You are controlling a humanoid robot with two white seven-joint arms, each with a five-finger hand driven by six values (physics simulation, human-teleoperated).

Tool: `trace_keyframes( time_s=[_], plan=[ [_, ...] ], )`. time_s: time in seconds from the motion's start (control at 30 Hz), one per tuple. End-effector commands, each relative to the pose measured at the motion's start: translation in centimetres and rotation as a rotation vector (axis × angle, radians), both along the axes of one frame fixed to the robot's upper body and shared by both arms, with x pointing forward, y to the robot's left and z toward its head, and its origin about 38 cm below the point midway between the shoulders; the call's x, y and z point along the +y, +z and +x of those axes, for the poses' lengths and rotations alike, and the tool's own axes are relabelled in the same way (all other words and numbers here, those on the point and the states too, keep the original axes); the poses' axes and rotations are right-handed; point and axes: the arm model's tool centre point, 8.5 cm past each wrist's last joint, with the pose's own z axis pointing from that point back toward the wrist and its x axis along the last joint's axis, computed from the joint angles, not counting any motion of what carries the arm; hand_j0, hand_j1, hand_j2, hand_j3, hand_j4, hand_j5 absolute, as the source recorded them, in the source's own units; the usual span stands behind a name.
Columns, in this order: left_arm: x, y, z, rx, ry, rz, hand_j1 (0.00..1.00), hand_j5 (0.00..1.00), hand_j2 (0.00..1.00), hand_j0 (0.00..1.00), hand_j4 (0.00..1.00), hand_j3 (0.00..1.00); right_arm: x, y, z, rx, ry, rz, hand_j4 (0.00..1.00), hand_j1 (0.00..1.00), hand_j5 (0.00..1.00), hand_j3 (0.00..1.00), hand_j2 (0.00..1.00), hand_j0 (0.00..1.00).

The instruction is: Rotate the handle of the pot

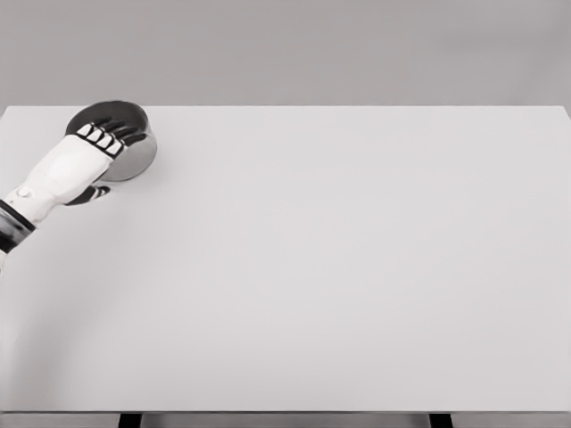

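A shiny metal pot (139, 153) with a dark inside stands at the far left of the white table (321, 267), near its back edge. My left hand (105, 153) lies on top of it, the white arm coming in from the lower left. Its dark fingers (116, 125) hook over the near rim into the pot, and the thumb (89, 194) sits outside, low against the wall. The pot's handle is hidden, possibly under the hand. The right arm does not show.
The table's back edge runs just behind the pot and its left edge is close by. A plain grey wall stands behind. Two dark table legs show at the bottom.
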Motion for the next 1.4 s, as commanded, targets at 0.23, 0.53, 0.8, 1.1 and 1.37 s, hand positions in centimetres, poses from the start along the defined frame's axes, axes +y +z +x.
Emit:
trace_keyframes(
  time_s=[0.23, 0.53, 0.8, 1.1, 1.37],
  plan=[
    [1.7, 0.0, -0.4, 0.005, 0.039, -0.003, 1.00, 1.00, 1.00, 1.00, 1.00, 1.00, 0.0, 0.0, 0.0, 0.000, -0.001, 0.000, 1.00, 1.00, 1.00, 1.00, 1.00, 1.00],
    [4.8, 1.2, -1.1, -0.017, 0.096, 0.021, 1.00, 1.00, 1.00, 1.00, 1.00, 1.00, 0.0, 0.0, 0.0, 0.000, -0.001, 0.000, 1.00, 1.00, 1.00, 1.00, 1.00, 1.00],
    [7.5, 1.3, -1.4, -0.005, 0.163, 0.030, 1.00, 1.00, 1.00, 1.00, 1.00, 1.00, 0.0, 0.0, 0.0, 0.000, -0.001, 0.000, 1.00, 1.00, 1.00, 1.00, 1.00, 1.00],
    [10.0, 1.6, -1.6, 0.007, 0.216, 0.054, 1.00, 1.00, 1.00, 1.00, 1.00, 1.00, 0.0, 0.0, 0.0, 0.000, -0.001, 0.000, 1.00, 1.00, 1.00, 1.00, 1.00, 1.00],
    [10.7, 2.0, -1.5, 0.002, 0.231, 0.056, 1.00, 1.00, 1.00, 1.00, 1.00, 1.00, 0.0, 0.0, 0.0, 0.000, -0.001, 0.000, 1.00, 1.00, 1.00, 1.00, 1.00, 1.00]
  ],
)
